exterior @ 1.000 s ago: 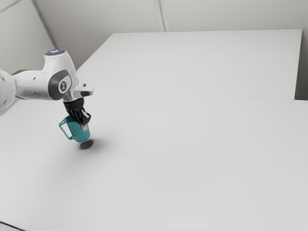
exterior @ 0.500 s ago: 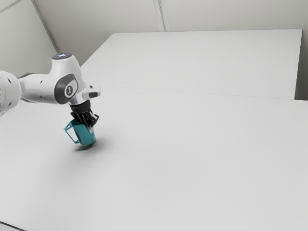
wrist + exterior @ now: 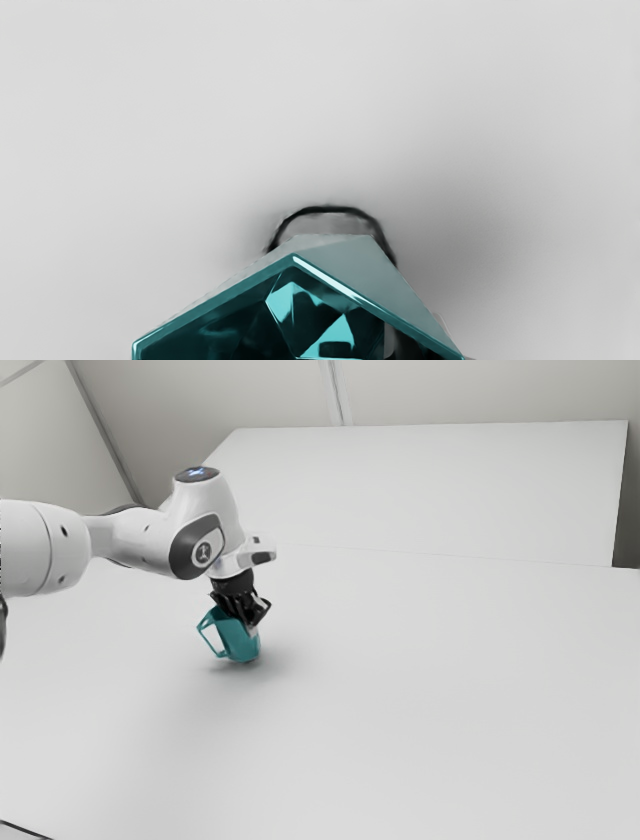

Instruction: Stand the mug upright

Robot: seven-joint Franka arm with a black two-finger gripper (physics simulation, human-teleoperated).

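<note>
Teal mug (image 3: 238, 636): located beneath my gripper (image 3: 250, 627), mouth upward, body leaning, its upper end toward the exterior view's left. The handle (image 3: 209, 642) faces that side as well. Gripper state: clamped on the mug near its rim (image 3: 215, 301). The base is close to the table (image 3: 420, 690); whether it bears on the surface, I cannot confirm.

I judge the step in hand to be levelling and seating. Recommended procedure:

1. Rotate the wrist slowly to remove the lean, with clamping force held constant.
2. Lower vertically at reduced speed until the full base bears evenly. Contact on one edge indicates residual tilt; correct it before applying further downward travel.
3. Release only when seated, then retract straight up along the wall.

Caution: early release could let the mug rock or topple; sideways retraction could drag the rim.
</note>
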